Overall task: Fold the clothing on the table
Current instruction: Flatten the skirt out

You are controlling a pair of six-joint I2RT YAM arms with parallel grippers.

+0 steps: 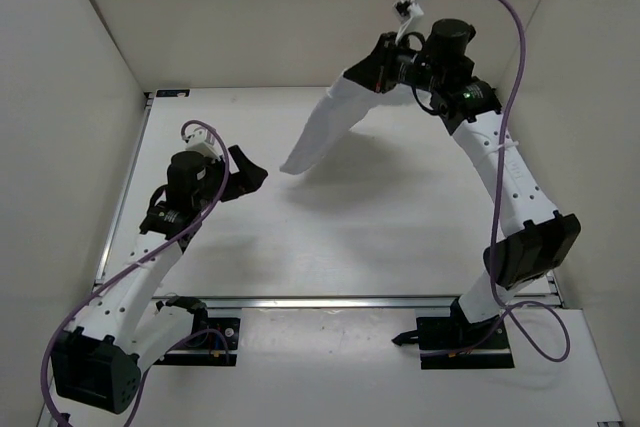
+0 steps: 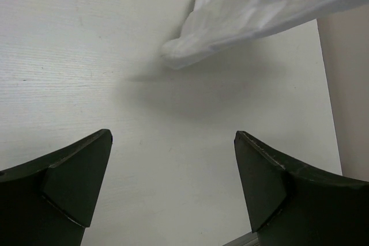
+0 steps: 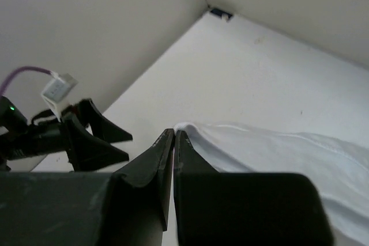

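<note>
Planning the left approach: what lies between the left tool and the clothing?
Only bare table; the left wrist view shows nothing between the open left tool and the clothing, which hangs ahead.

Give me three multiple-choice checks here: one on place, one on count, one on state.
1. Where is the thin white fabric clothing?
A) lying flat
B) hanging from the right jaws
C) draped over the left arm

2. How many sets of jaws grip it?
A) none
B) one
C) two

3. The left jaws are:
A) wide open, empty
B) shut on fabric
C) shut on nothing

Answers:
1. B, its top end is pinched in the shut right jaws.
2. B, only the right jaws touch it.
3. A, the left wrist view shows them spread, with only the matte white table between.
</note>
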